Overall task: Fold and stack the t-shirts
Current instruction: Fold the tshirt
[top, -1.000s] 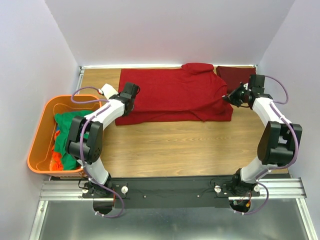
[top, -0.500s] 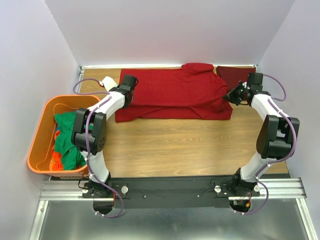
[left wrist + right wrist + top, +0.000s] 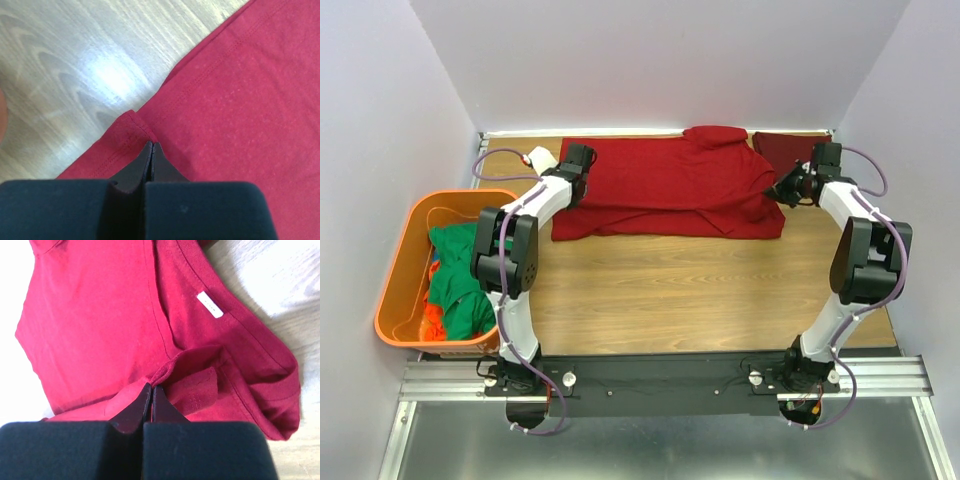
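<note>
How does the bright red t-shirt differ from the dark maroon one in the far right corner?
The red t-shirt is bright; the maroon t-shirt is darker. The red one lies spread wide; the maroon one shows as a small patch. The left gripper and right gripper pinch the red one; neither holds the maroon one. Both lie at the table's far edge.

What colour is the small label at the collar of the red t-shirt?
White. The label on the red t-shirt shows best in the right wrist view.
</note>
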`<control>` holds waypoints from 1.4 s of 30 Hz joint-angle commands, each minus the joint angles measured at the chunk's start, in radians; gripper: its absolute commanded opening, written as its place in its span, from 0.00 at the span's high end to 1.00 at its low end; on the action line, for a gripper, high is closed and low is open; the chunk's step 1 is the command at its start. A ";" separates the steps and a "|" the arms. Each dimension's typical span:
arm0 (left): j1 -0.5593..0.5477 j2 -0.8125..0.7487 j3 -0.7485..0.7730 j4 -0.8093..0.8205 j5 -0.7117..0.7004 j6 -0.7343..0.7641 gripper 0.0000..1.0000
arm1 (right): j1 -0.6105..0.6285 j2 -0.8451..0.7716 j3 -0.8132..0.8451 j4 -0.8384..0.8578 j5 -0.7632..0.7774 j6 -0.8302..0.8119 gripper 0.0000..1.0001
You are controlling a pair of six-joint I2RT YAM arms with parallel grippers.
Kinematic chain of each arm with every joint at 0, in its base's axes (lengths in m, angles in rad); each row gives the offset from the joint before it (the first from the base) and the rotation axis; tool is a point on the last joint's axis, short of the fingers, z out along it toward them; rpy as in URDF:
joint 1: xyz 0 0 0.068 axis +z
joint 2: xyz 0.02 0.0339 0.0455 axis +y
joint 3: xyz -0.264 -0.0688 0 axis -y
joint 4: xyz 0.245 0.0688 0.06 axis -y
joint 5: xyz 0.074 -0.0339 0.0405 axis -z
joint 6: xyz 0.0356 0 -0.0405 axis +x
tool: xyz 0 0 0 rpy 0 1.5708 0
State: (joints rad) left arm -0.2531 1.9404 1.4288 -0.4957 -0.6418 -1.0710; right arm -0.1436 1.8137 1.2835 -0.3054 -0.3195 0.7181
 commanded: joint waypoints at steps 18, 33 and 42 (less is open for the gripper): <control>-0.014 -0.219 -0.180 0.062 0.047 0.025 0.70 | 0.004 -0.097 -0.097 0.020 0.123 -0.020 0.31; -0.035 -0.380 -0.490 0.242 0.056 0.060 0.53 | 0.004 -0.215 -0.363 0.054 0.283 -0.028 0.41; -0.011 -0.411 -0.554 0.361 0.129 0.141 0.45 | 0.001 -0.134 -0.358 0.112 0.261 0.001 0.45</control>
State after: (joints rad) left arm -0.2745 1.5562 0.8955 -0.2043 -0.5388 -0.9741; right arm -0.1432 1.6581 0.9298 -0.2440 -0.0685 0.7071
